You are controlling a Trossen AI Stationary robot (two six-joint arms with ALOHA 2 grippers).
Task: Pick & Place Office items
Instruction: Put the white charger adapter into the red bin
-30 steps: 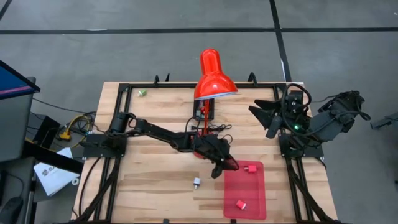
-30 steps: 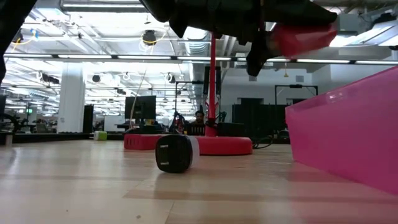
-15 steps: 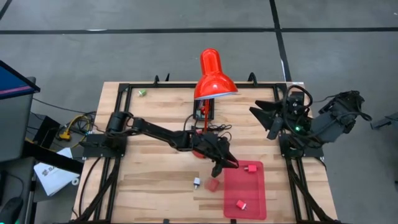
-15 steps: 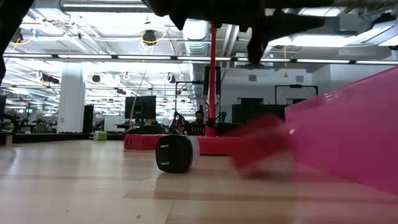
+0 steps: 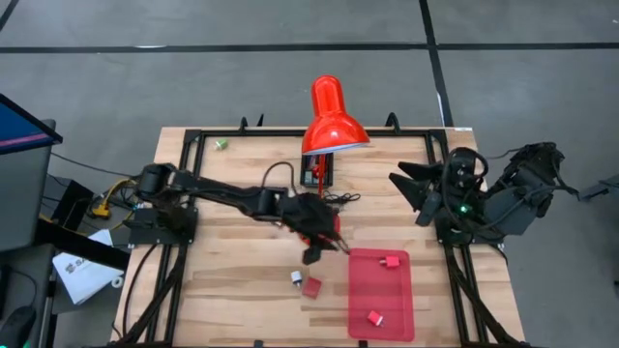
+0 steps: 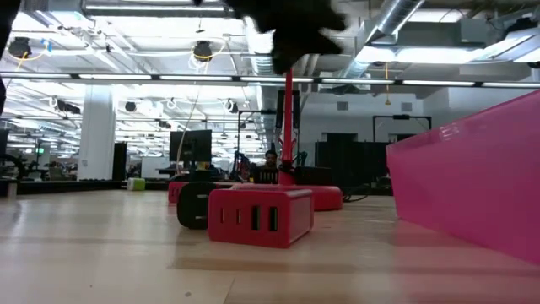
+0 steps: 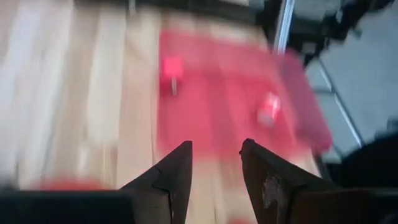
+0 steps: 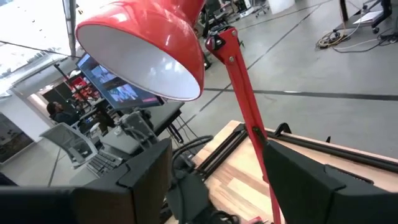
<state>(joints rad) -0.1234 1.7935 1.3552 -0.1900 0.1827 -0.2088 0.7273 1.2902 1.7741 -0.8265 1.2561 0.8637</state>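
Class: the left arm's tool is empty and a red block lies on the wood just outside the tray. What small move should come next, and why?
Probably lower the left tool onto the red block and regrasp it. The block lies on the table beside the white-silver piece, short of the red tray, and the tool's open fingers hold nothing.
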